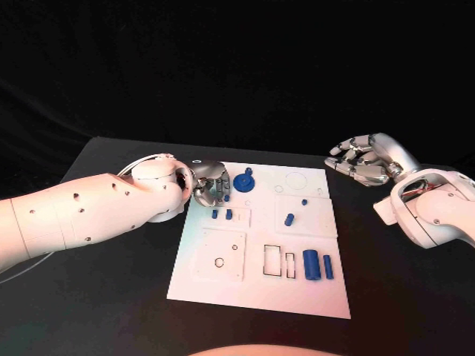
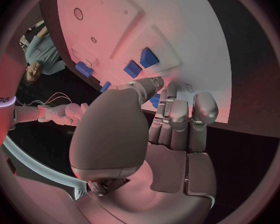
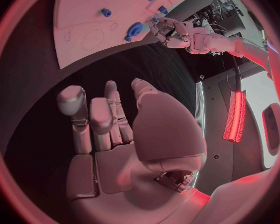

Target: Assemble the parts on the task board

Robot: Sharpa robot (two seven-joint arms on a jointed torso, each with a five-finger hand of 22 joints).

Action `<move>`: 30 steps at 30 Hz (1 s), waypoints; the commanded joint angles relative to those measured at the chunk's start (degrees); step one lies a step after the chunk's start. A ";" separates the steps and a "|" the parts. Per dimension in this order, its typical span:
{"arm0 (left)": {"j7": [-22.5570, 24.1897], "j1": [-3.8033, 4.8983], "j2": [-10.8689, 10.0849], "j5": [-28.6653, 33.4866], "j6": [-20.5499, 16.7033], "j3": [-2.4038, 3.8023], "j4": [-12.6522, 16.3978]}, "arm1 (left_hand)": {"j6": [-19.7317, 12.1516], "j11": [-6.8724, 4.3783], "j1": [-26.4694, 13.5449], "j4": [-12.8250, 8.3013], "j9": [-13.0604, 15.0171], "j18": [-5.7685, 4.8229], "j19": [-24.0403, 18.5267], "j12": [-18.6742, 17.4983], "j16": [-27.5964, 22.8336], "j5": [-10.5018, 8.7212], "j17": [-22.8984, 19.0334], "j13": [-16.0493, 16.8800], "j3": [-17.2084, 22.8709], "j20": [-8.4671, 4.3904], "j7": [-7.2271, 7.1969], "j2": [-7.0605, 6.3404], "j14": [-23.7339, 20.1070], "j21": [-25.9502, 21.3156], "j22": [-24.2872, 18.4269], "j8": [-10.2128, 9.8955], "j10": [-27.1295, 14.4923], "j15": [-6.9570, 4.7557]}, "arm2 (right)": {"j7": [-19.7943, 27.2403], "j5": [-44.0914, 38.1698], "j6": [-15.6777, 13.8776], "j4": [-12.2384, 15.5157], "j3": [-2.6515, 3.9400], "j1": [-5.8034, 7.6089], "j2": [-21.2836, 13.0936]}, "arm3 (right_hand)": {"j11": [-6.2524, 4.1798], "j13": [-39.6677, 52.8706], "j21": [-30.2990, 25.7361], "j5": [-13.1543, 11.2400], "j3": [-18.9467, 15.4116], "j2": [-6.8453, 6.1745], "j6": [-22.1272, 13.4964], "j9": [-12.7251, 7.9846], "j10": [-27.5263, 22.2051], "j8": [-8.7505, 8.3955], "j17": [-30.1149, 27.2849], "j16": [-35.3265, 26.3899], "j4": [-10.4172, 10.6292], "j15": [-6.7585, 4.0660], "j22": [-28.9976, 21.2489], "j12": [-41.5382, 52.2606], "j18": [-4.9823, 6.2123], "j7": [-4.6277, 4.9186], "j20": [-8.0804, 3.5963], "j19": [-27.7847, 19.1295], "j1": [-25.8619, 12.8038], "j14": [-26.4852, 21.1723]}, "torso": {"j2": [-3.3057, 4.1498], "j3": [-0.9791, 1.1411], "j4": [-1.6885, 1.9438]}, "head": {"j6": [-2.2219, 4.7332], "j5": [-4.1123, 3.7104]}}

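We see the black table (image 1: 109,159) filling the lower half of the head view, and the white task board (image 1: 259,297) lying at its middle, a flat plate cut with recesses and outlines. Our left hand (image 1: 208,184) hangs at the board's upper left corner, its fingers curled in toward the palm; whether it holds a piece we cannot tell. Our right hand (image 1: 361,162) sits in the upper right of the frame, just off the board's far corner over bare table, fingers bent loosely apart and holding nothing. We judge the assembly to be at an early or middle stage: the round blue part (image 1: 244,182) sits near the board's top, two small blue parts (image 1: 222,214) lie in the left tray just below the left hand, a short blue peg (image 1: 289,219) rests at the centre, and two long blue bars (image 1: 318,265) stand side by side at the lower right, while the narrow slots (image 1: 272,261) beside the bars and the large ring outline (image 1: 297,179) look unfilled.
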 commanded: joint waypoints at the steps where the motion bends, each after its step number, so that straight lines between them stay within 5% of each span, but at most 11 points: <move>1: 0.80 -0.03 -0.45 0.77 -2.17 0.04 0.36 | -0.31 0.23 -0.44 0.30 -0.08 0.12 -0.31 -0.23 -0.36 -0.19 -0.11 -0.06 -0.05 0.01 -0.09 -0.24 -0.49 -0.26 -0.02 -0.32 -0.04 -0.07 | -2.10 -5.31 7.43 -0.03 0.00 -0.08 0.09 | 0.80 -3.64 -0.62 -1.77 1.37 -0.55 -0.02 -0.17 -0.11 -0.05 -0.84 -1.34 0.35 0.22 -0.34 -4.62 0.53 0.33 0.13 0.28 2.21 -0.04 | 0.03 -0.05 -0.04 | 0.12 -0.15; 3: 1.85 -0.03 -0.99 1.95 -3.86 0.10 0.71 | -0.08 0.33 -0.59 0.44 -0.04 0.36 -1.15 -0.38 -1.21 -0.17 -2.36 -0.08 -0.14 0.07 -0.07 -0.33 -1.50 -1.04 -0.83 -0.28 -0.28 0.00 | -2.76 -7.88 10.42 -0.08 0.00 -0.10 0.14 | 0.58 -8.38 1.51 -2.30 4.89 -1.84 0.85 -0.50 0.67 -0.42 1.28 -0.19 -0.95 0.18 1.13 -10.23 0.01 0.28 0.21 1.97 7.21 1.23 | 0.04 -0.07 -0.04 | 0.18 -0.27; 8: 5.75 0.02 -3.07 9.49 -7.49 0.61 2.12 | -0.23 1.00 -1.31 0.78 -0.10 1.16 -4.50 -1.32 -4.08 -0.22 -8.49 -0.39 -1.16 0.48 0.16 -0.62 -5.08 -4.22 -3.93 -0.65 -2.62 0.49 | -4.08 -16.04 16.53 -0.28 0.00 -0.21 0.41 | 0.80 -13.12 5.64 -5.52 8.47 -3.46 2.38 -1.01 1.78 -1.14 5.32 2.86 -0.94 0.23 4.02 -15.90 -0.74 0.35 0.13 4.30 9.71 3.00 | -0.07 0.00 -0.03 | 0.34 -0.97; 12: 9.35 0.25 -5.25 18.39 -9.57 1.13 3.71 | -1.58 2.00 -2.97 1.81 -0.18 2.19 -8.47 -1.47 -7.42 -0.02 -16.51 -0.54 -8.10 1.50 0.03 -0.47 -10.29 -8.93 -7.96 -1.55 -8.25 1.76 | -5.19 -24.14 19.26 -0.40 -0.01 -0.57 0.76 | 0.94 -16.31 8.39 -6.17 10.16 -5.09 3.21 -1.41 2.31 -1.93 8.30 5.18 -0.57 0.37 6.04 -19.70 -1.29 0.04 0.28 5.57 9.87 3.93 | -0.13 0.02 -0.05 | 0.52 -1.82; 14: 11.20 0.43 -6.46 23.70 -10.71 1.32 4.66 | -1.65 2.39 -0.68 3.46 -0.10 2.79 -10.74 -0.07 -8.81 0.26 -20.30 -0.43 -12.34 2.04 0.19 0.70 -12.76 -12.40 -10.95 -1.78 -10.51 2.13 | -5.85 -28.30 20.04 -0.42 -0.01 -0.90 1.01 | 0.99 -17.21 9.32 -6.54 10.45 -5.57 3.45 -1.51 2.38 -2.18 9.14 5.84 -0.45 0.42 6.73 -20.72 -1.46 -0.08 0.33 5.95 9.66 4.15 | -0.08 0.01 -0.07 | 0.65 -2.39; 19: 16.81 0.72 -9.03 36.58 -12.62 1.55 6.69 | -1.14 2.74 1.35 4.39 -0.07 3.51 -13.48 0.69 -9.54 0.38 -21.54 -0.56 -13.25 2.15 1.26 1.39 -13.98 -15.81 -14.07 -1.79 -11.90 2.20 | -7.53 -36.06 20.92 -0.49 -0.05 -1.70 1.85 | 1.10 -18.81 11.12 -6.75 11.00 -6.29 4.02 -1.65 2.45 -2.56 10.86 7.22 -0.46 0.49 8.06 -22.43 -1.79 -0.19 0.41 6.67 9.50 4.62 | -0.05 0.03 -0.08 | 0.84 -3.17; 30: 28.40 0.77 -11.83 66.08 -11.17 1.53 9.96 | 1.06 2.73 4.98 4.90 -0.09 4.40 -17.19 3.86 -11.84 0.44 -24.39 -0.61 -7.79 2.03 1.52 2.30 -16.59 -20.02 -17.52 -1.51 -9.85 2.04 | -10.59 -43.21 19.00 -1.53 -0.10 -3.13 4.94 | 1.29 -21.63 15.85 -9.43 14.59 -6.18 5.22 -1.95 4.06 -3.47 14.82 10.51 -1.18 0.65 11.36 -24.65 -2.64 0.14 0.56 8.64 10.76 5.79 | 0.02 -0.04 0.10 | 0.95 -4.41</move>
